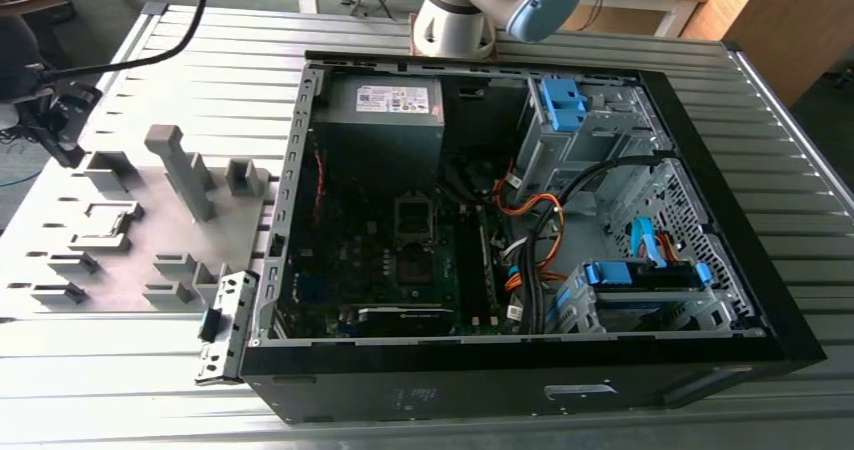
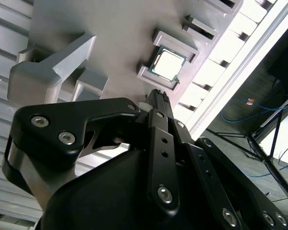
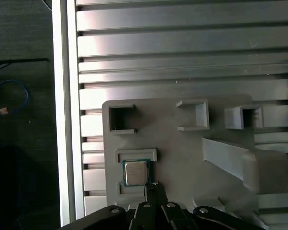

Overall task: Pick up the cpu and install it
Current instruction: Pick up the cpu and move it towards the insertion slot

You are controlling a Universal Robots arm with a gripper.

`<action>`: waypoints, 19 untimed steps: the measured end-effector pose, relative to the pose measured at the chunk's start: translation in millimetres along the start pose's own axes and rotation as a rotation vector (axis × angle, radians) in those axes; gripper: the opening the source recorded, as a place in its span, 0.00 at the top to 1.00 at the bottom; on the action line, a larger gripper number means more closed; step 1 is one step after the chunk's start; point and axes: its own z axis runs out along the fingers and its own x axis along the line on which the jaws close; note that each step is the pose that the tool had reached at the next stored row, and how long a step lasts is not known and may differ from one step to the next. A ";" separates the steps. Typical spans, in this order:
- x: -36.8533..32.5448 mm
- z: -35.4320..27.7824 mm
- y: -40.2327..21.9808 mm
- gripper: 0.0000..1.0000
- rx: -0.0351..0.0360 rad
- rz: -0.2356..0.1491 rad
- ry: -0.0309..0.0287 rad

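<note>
The cpu [image 3: 136,173] is a small silvery square chip with a dark rim. It lies flat in a grey holder on the fixture plate [image 3: 182,153]. It also shows in the second wrist view, cpu [image 2: 167,63], seated between the holder's raised edges. My gripper [image 3: 151,188] hovers above the plate beside the chip, fingertips together and nothing between them; its black fingers [image 2: 158,103] point toward the chip. In the exterior view the gripper [image 1: 60,130] hangs over the far left of the plate, near the holder [image 1: 110,220].
An open black computer case [image 1: 521,220] lies at the exterior view's centre, with a motherboard [image 1: 400,260], cables and blue drive clips inside. Tall grey fixture blocks [image 1: 180,165] stand on the plate. The ribbed metal table's edge [image 3: 65,110] runs close to the holder.
</note>
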 end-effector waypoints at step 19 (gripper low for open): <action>3.5 33.4 -5.3 0.89 0.0079 -0.007 0.0116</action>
